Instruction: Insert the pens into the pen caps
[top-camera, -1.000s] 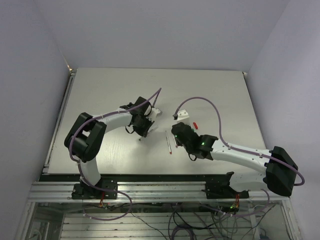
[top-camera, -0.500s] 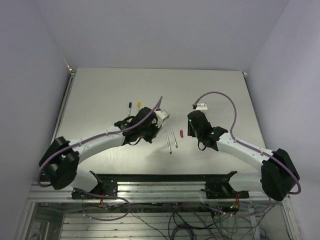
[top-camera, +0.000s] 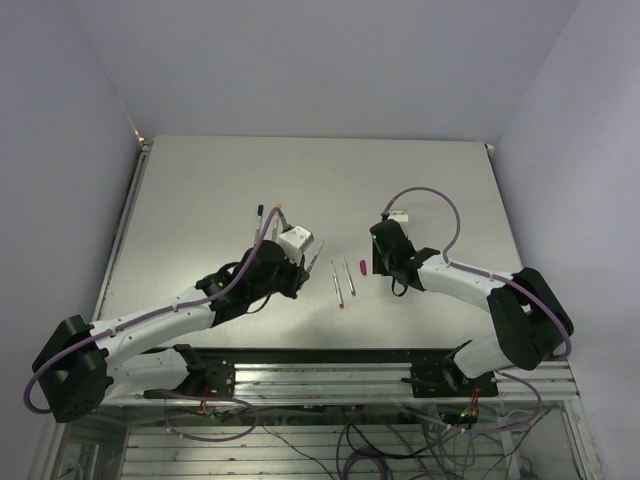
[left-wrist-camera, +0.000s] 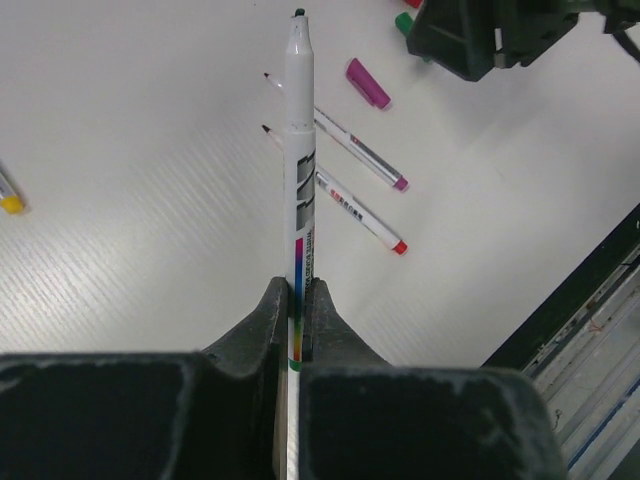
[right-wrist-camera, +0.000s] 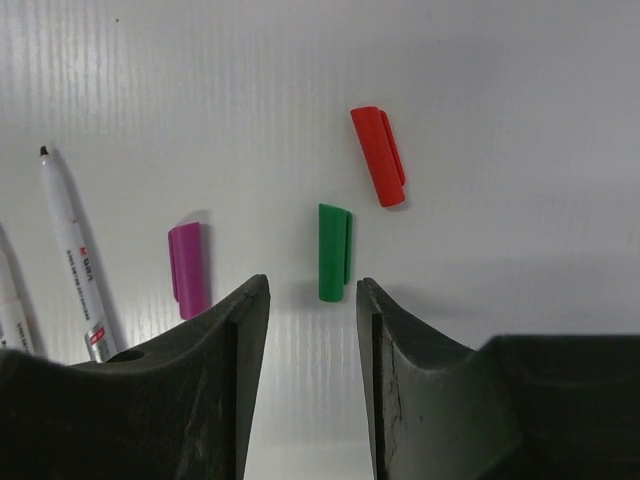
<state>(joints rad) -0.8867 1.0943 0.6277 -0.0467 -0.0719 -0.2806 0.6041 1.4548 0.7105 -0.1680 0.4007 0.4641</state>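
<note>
- White matte tabletop (top-camera: 200, 180), plain grey walls around it.
- Left gripper (left-wrist-camera: 297, 290) is pinched on one pen (left-wrist-camera: 300, 150), gripped near its rear end. Most of the barrel sticks out ahead of the fingers, tip forward, clear of the table.
- Rear band of that pen looks green, so the green cap (right-wrist-camera: 333, 250) is judged the match.
- Right gripper (right-wrist-camera: 311, 288) is spread and nothing is held. The green cap lies flat just beyond the fingertips, nearer one finger than the other.
- Red cap (right-wrist-camera: 379, 155) lies just past the green cap. Magenta cap (right-wrist-camera: 187, 270) lies off to the side, outside the fingers.
- Magenta-ended pen (left-wrist-camera: 355, 150) and red-ended pen (left-wrist-camera: 358, 210) lie side by side on the table, uncapped.
- Risk: the cap is off-centre in the spread, so on closing it could be shoved or rolled by one pad before the other lands, or pinched skewed.
- Risk: the open end of the green cap cannot be told, so it could be lifted with its mouth facing away from the pen.
- Risk: with so long an overhang past the pinch, the pen could pivot in the fingers on touching the cap rim, and the mouth be missed.
- Risk: the red cap could be clipped on descent.
</note>
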